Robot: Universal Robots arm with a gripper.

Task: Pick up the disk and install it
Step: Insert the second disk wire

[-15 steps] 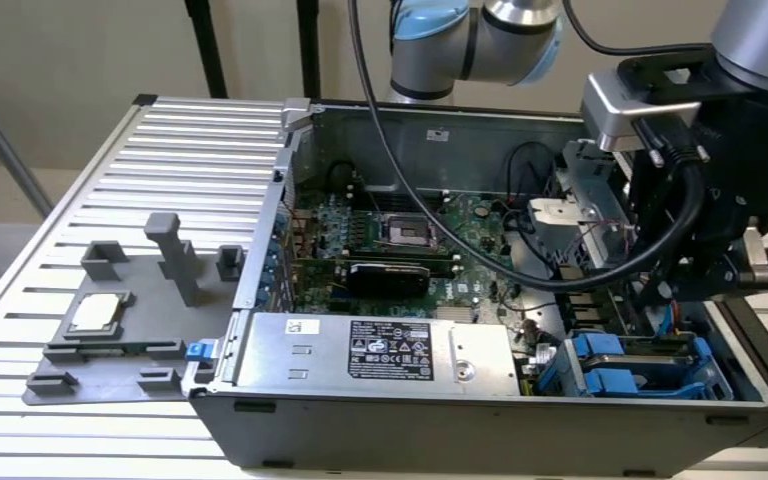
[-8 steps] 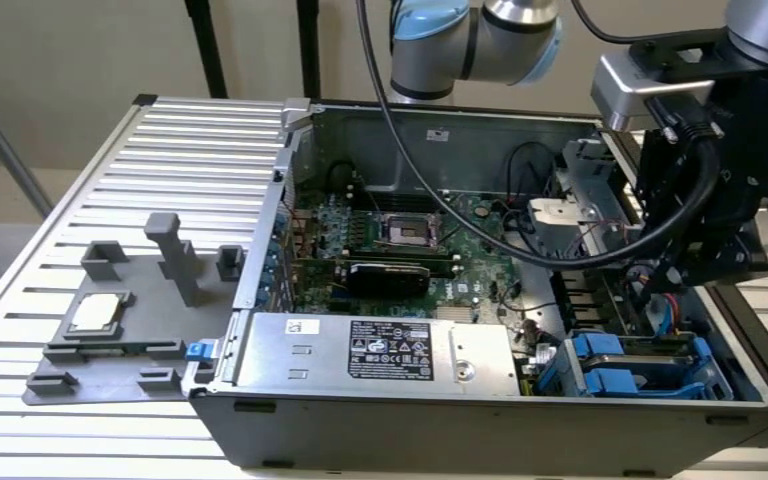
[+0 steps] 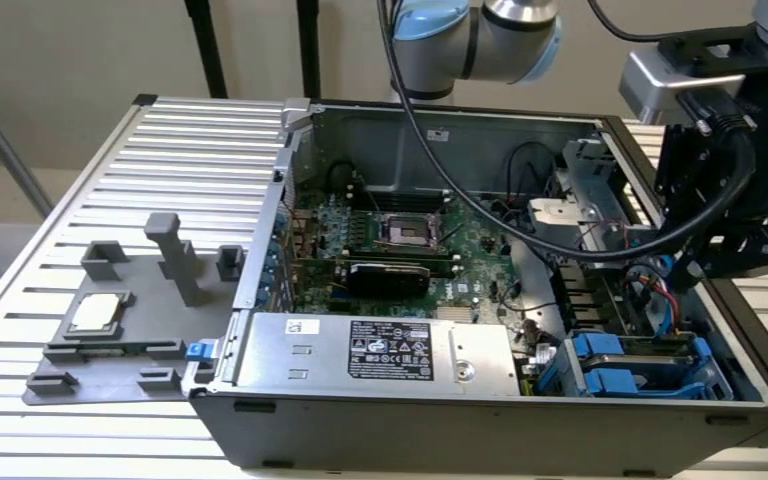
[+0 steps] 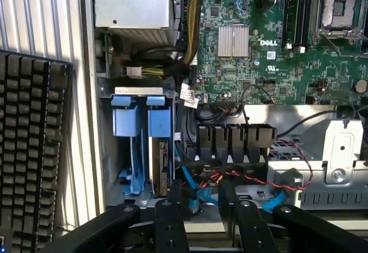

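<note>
The disk [image 4: 163, 156] stands on edge in the drive bay at the corner of the open computer case [image 3: 491, 415]. Its blue carrier handle is toward the camera and a strip of circuit board shows beneath it. A second blue carrier [image 4: 125, 121] sits right beside it. In the exterior view the disk [image 3: 651, 347] lies in the bay at the case's lower right. My gripper [image 4: 201, 192] hovers a short way off the bay, over the cables, open with nothing between its black fingers [image 4: 171, 204]. In the exterior view the gripper [image 3: 711, 262] hangs above the case's right side.
Red and blue cables [image 4: 241, 175] run just under the fingers. The power supply [image 3: 371, 350] and motherboard [image 3: 384, 240] take up the case interior. A black keyboard [image 4: 31, 149] lies outside the case wall. A grey fixture with a small square chip [image 3: 97, 312] stands on the slatted table.
</note>
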